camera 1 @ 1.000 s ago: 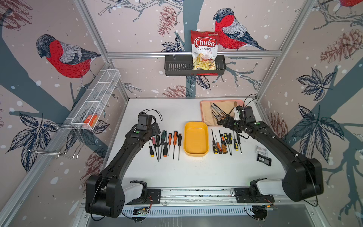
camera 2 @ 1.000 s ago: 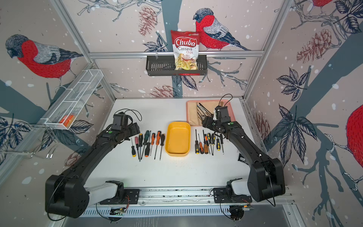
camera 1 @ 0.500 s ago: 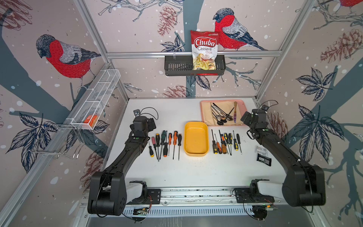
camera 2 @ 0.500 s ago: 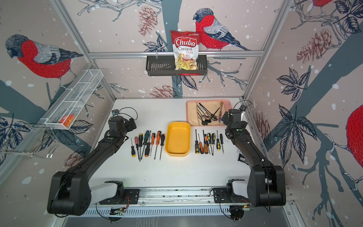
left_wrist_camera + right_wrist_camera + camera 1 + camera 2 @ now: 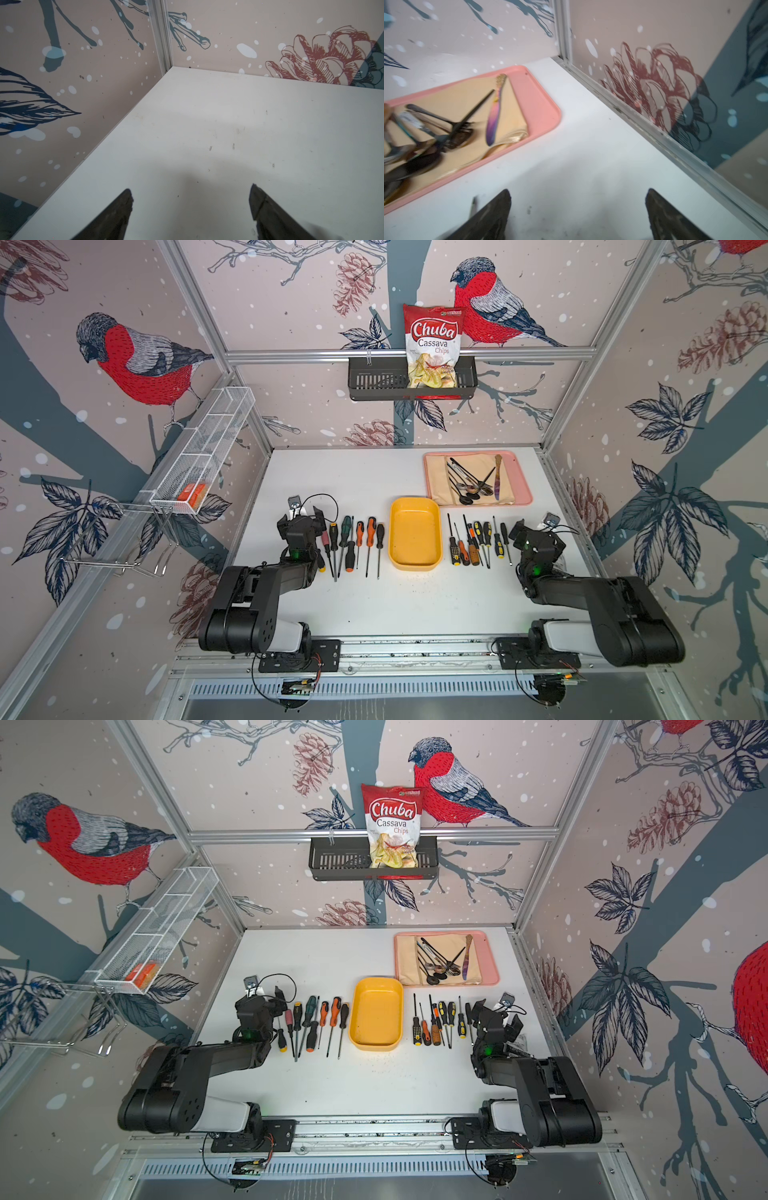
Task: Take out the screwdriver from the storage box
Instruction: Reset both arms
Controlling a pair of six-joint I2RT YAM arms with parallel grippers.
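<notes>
1. In a top view, the storage box (image 5: pixel 414 536) sits at frame centre on the counter (image 5: pixel 415 605). Its floor is bare, with no screwdriver inside. The left pincer (image 5: pixel 305 515), spread wide and empty, hangs left of the left row of screwdrivers (image 5: pixel 353 543). The box lies well to its right, beyond that row.
2. In a top view, the right pincer (image 5: pixel 496 1013), spread wide and empty, is just right of the right row of screwdrivers (image 5: pixel 436 1023). Hazard: an inward sweep of either arm would scatter the nearest handles or nudge the storage box (image 5: pixel 376 1013).
3. Left wrist view: the left pincer (image 5: pixel 191 207) frames only bare counter. The box is out of view.
4. Right wrist view: the right pincer (image 5: pixel 577 212) holds nothing. The pink tray (image 5: pixel 542 104) lies at frame left. With the box unseen here, any re-approach needs the top views.
</notes>
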